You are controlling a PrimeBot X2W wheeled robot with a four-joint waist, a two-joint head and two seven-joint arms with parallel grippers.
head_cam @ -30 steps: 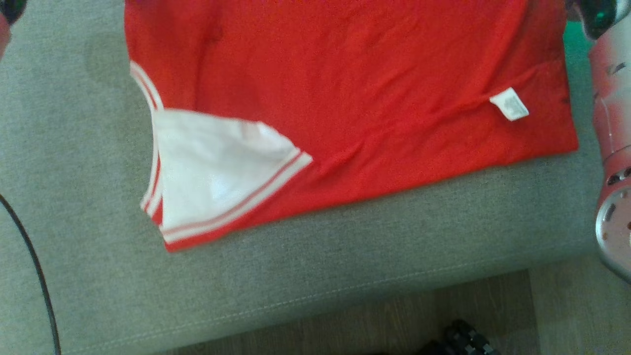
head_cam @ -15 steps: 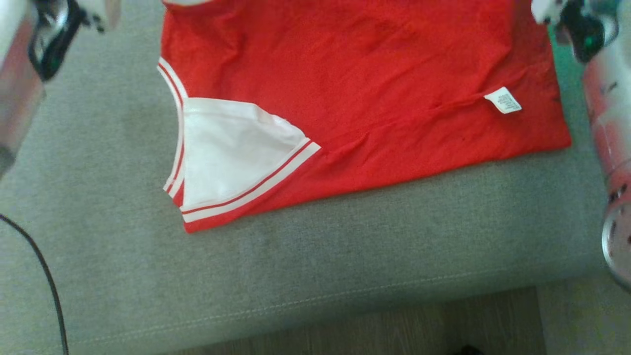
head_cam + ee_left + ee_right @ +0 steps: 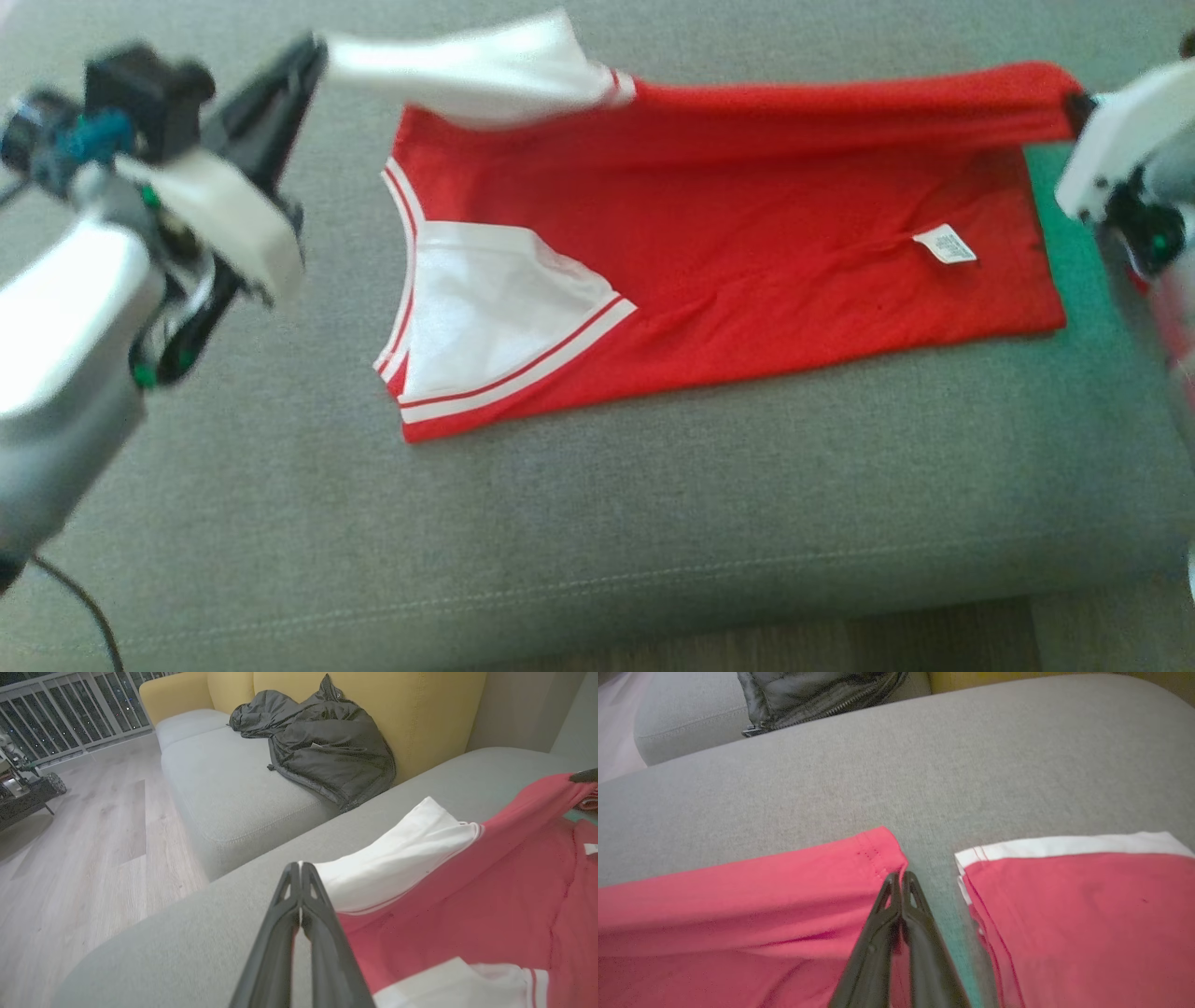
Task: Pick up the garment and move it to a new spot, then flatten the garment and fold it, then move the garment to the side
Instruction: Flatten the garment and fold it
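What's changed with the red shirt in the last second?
The head camera tilted up, shifting the picture and bringing both arms into sight: the left gripper, jaws shut on the far white sleeve, the right gripper on the red hem corner, holding that edge raised. The near sleeve and label lie as before.

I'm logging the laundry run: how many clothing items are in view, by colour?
red shirt, white sleeves: 1
dark jacket: 1
red piece with white edge, apparently a separate garment: 1
Total: 3, or 2 if that piece turns out to belong to the shirt.
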